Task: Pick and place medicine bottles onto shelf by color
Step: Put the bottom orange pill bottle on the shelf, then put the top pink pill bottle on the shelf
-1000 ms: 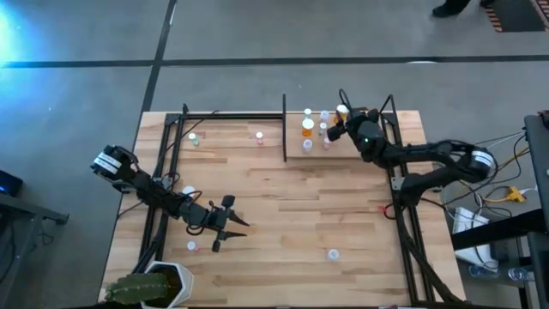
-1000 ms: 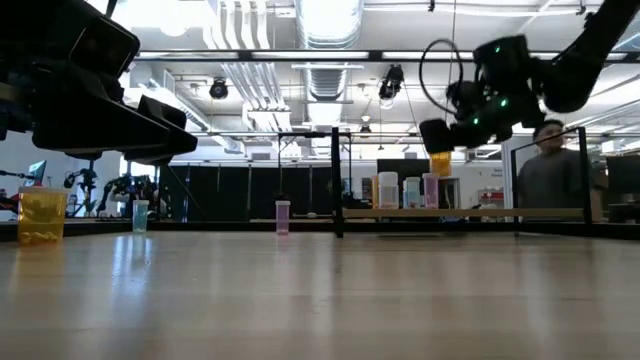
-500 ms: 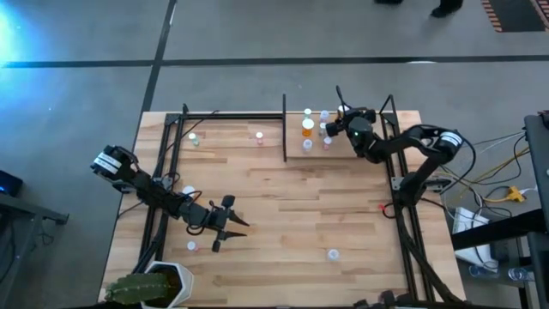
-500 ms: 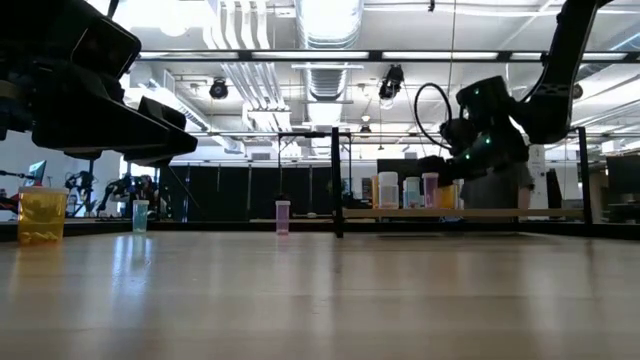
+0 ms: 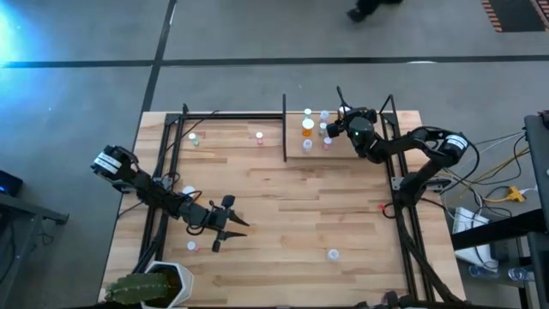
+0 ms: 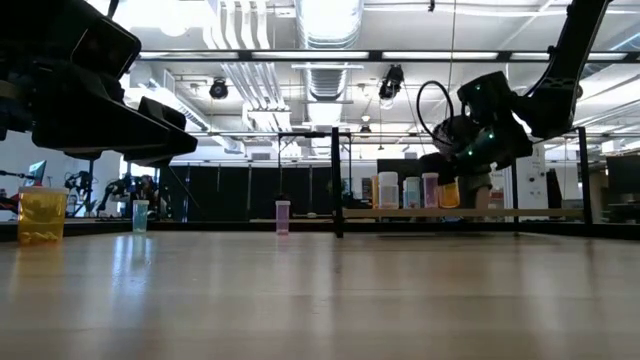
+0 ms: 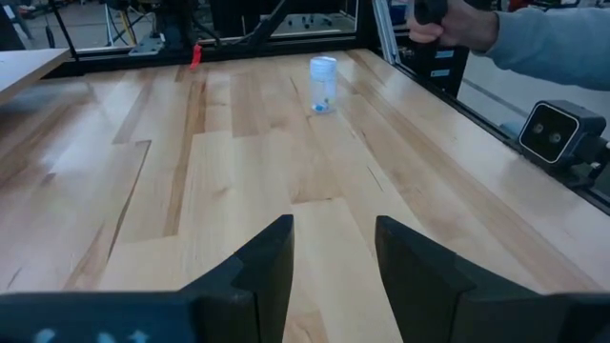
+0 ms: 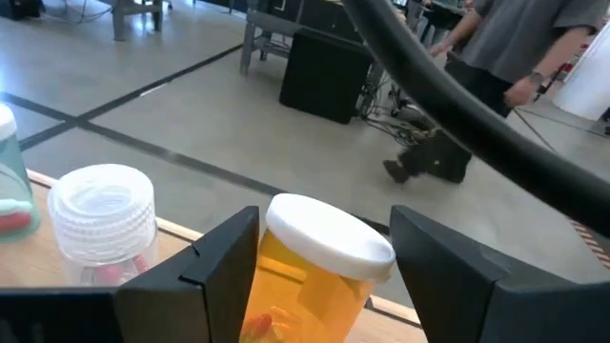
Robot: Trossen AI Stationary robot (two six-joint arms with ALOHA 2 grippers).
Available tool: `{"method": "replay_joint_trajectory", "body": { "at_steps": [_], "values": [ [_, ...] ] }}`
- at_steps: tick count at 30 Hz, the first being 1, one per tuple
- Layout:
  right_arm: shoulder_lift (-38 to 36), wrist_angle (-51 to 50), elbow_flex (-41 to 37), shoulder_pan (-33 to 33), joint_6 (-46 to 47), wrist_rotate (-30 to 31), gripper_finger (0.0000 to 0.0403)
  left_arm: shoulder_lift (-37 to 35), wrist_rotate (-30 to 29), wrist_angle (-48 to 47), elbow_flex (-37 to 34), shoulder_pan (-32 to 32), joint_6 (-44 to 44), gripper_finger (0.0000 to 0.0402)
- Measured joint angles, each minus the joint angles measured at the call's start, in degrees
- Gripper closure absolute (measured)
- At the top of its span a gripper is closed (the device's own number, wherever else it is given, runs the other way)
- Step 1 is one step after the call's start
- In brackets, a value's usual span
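orange bottle (image 8: 310, 272) is now set down on the shelf (image 5: 343, 153), bracketed by the right gripper's (image 8: 319, 286) freshly loosened jaws, evidently released; left gripper (image 7: 329, 257) is held open, empty.

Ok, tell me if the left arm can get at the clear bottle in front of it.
Probably yes. The left gripper is open and empty, and the clear bottle stands alone straight ahead on bare table, with nothing between them. The right gripper is busy at the far shelf.

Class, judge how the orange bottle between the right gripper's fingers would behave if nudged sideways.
The orange bottle stands tall and narrow, so it would probably tip. Its round body would then likely roll. Seemingly nearly empty, it is probably light, and the right gripper brackets it.
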Motion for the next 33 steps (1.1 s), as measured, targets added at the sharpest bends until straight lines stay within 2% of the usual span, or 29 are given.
{"method": "replay_joint_trajectory", "body": {
  "at_steps": [11, 20, 24, 28, 31, 33],
  "values": [
    [-0.05, -0.37, 0.0, 0.15, 0.49, 0.02, 0.0131, 0.01, 0.01, 0.0, 0.0, 0.0, 0.0, 0.027],
    [-2.9, -1.65, 0.0, 1.51, 0.74, 0.0, 0.0116, 0.02, 0.02, 0.0, 0.02, 0.0, 0.0, 0.027],
    [-7.22, -4.74, 0.0, 2.97, -1.41, 0.16, 0.0115, 0.02, 0.01, 0.0, 0.48, 0.01, -0.07, 0.027],
    [-14.8, -11.37, 0.0, 5.79, -2.99, 0.18, 0.0122, -0.25, -0.33, -0.11, 2.19, 0.19, -0.04, 0.027],
    [-21.86, -17.45, 0.0, 8.95, -4.82, 0.34, 0.0149, -1.68, -1.07, -2.39, 4.09, 1.05, 0.37, 0.027],
    [-26.93, -22.07, 0.0, 11.65, -5.42, 1.03, 0.0178, -3.5, -1.18, -7.79, 5.89, 2.18, -0.01, 0.027]
  ]
}}
